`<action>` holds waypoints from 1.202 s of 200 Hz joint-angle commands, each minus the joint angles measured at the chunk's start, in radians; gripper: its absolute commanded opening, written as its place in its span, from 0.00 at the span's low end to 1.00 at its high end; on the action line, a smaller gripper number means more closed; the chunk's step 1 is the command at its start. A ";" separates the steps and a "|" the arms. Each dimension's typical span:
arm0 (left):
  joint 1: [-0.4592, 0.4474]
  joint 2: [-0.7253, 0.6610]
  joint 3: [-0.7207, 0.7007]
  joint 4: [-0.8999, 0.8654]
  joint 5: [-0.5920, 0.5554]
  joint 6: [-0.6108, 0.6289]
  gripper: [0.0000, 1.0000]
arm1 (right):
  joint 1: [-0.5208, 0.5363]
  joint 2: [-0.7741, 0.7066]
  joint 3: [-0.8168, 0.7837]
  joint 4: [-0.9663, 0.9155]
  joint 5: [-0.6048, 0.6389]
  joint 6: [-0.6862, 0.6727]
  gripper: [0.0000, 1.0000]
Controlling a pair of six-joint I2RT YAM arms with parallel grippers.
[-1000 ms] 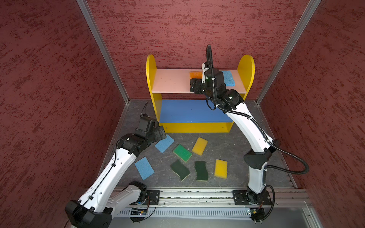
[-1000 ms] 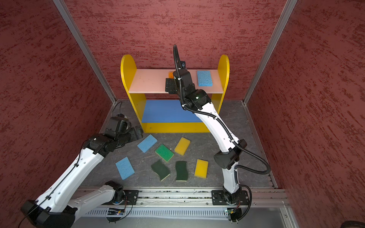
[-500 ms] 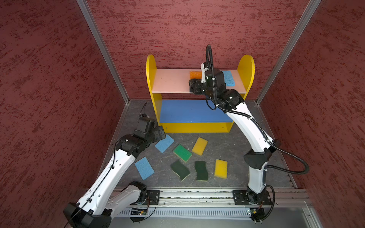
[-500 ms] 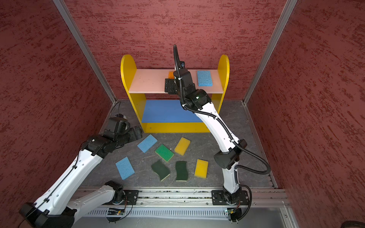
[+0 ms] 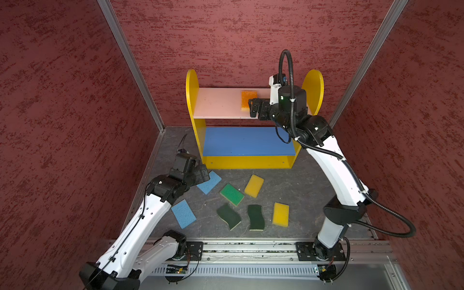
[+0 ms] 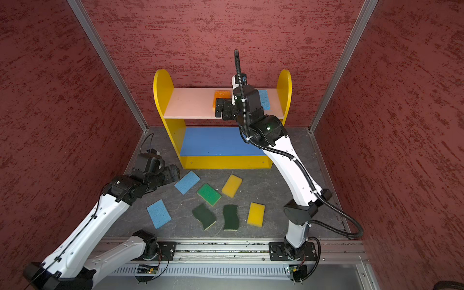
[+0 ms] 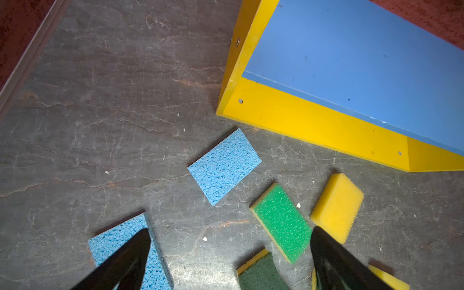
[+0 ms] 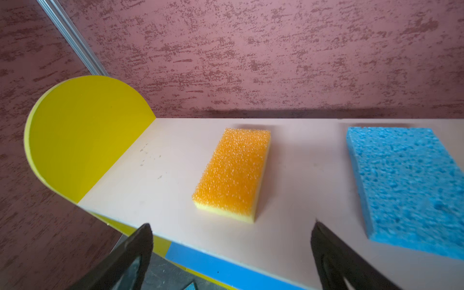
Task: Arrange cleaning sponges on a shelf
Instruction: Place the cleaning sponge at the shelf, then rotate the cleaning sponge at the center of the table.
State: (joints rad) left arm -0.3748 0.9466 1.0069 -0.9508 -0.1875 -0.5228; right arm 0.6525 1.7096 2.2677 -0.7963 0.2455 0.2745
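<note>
- Room: red textured walls (image 5: 226, 37) close in three sides, and the shelf (image 5: 192, 100) stands against the back one. Both arms work in a tight box.
- Surface: the grey, stone-patterned surface (image 5: 306, 190) is flat. Seven loose sponges lie spread on it in front of the shelf, none stacked.
- Shelf boards: the pink top board (image 5: 218, 103) carries the orange-topped sponge (image 8: 233, 173) and the shelved blue sponge (image 8: 406, 183). They lie side by side and apart. The blue middle board (image 5: 246, 143) shows nothing on it where the arm does not cover it.
- Right arm (image 5: 334, 170): it reaches over the top board's front edge. The right jaws are spread wide and empty, and the orange-topped sponge lies flat just ahead, clear of both tips.
- Left arm (image 5: 150, 216): it is low over the surface, and the left jaws are spread wide and empty too.
- Deciding relation: the nearest blue sponge (image 7: 224, 167) lies flat ahead of the left jaws, toward the shelf's foot.
  - Its long axis slants across the line between the jaws, neither along it nor square to it.
  - A wrist turn probably has to come before closing across its short side.
  - The left arm is far nearer to it than the right.
- Second blue sponge (image 5: 183, 214): it lies beside the left forearm, closer to the base rail.
</note>
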 commanded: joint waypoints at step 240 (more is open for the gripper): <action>0.007 0.251 -0.182 0.167 0.085 0.052 0.99 | -0.193 -0.774 -1.311 0.287 -0.237 0.286 0.99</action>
State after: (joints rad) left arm -0.3820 1.1790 0.8455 -0.8543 -0.0910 -0.4984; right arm 0.4911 0.9184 0.9726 -0.5236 0.0731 0.5526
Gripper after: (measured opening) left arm 0.994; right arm 0.989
